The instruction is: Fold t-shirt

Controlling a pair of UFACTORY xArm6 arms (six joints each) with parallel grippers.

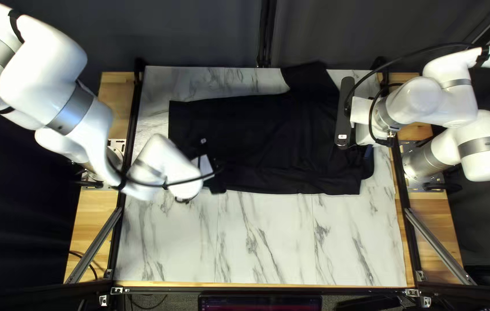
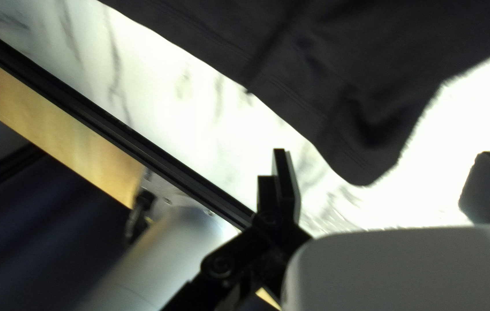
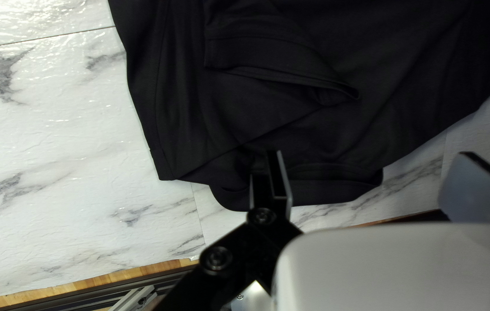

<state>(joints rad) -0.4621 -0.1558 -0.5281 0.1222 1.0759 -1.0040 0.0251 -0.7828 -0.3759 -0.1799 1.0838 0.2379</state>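
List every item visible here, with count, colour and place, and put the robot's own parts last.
t-shirt: 1, black, lying on the table with a sleeve folded over its body
table: 1, white with grey marbling, under the shirt
wooden strips: 2, light brown, along the table's left and right sides
diagonal bars: 2, grey, one at each side
curtain: dark, behind the far edge; panel count unclear
screen: 1, dark, partly visible past the near edge
left arm: 1, white with grey bands, base at the table's left
right arm: 1, same colours, base at the right
left gripper: 1, black, fingers apart near a shirt corner
right gripper: 1, black, fingers apart near the collar
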